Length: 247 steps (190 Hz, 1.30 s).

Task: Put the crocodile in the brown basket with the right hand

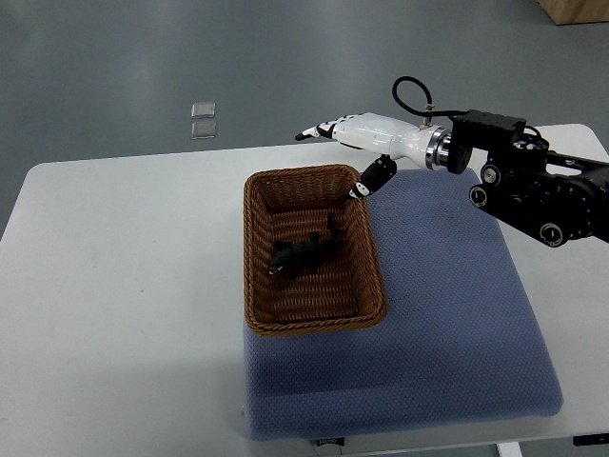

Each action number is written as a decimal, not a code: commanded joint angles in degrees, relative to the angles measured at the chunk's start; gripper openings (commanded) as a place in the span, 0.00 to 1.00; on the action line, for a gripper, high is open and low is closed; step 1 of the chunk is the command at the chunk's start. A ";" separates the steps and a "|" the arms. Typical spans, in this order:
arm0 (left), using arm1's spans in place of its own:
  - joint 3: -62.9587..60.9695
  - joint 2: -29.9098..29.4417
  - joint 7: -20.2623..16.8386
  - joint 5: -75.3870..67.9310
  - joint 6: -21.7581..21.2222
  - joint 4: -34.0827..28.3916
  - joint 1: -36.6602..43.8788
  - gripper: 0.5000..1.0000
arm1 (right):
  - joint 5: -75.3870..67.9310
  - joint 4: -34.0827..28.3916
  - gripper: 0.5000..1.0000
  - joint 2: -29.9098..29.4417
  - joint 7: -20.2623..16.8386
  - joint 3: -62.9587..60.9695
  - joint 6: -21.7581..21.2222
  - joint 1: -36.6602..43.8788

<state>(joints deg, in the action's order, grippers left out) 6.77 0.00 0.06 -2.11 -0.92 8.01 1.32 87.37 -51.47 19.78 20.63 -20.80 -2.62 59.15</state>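
The white bench [124,286] spreads out below the right hand [366,133], and a blue pad [457,314] lies on it under the hand and reaches toward the near side. A brown basket [253,257] sits at the pad's left edge, its far right corner just beneath the hand's thumb. The hand hovers with its fingers stretched out and spread, holding nothing. The dark crocodile [306,252] lies on the basket floor, down and left of the hand and apart from it.

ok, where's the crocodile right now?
In the top view the crocodile lies inside the brown basket, near its middle; the open right robot hand is by the basket's far right corner.
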 commanded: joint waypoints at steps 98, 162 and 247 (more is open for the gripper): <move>0.00 0.00 -0.06 0.00 0.04 -0.01 0.00 1.00 | -41.04 15.87 0.85 2.28 -2.79 -10.58 0.86 -5.71; 0.00 0.00 0.03 0.00 0.04 -0.01 0.00 1.00 | -59.50 18.16 0.85 2.28 -2.79 -10.66 0.86 -7.91; 0.00 0.00 -0.06 0.00 -0.05 -0.01 0.00 1.00 | -66.10 18.51 0.86 0.70 -2.70 -10.75 0.77 -11.07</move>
<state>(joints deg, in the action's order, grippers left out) 6.77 0.00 0.05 -2.11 -0.92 8.00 1.32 21.30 -32.96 20.88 17.84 -31.43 -1.84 48.59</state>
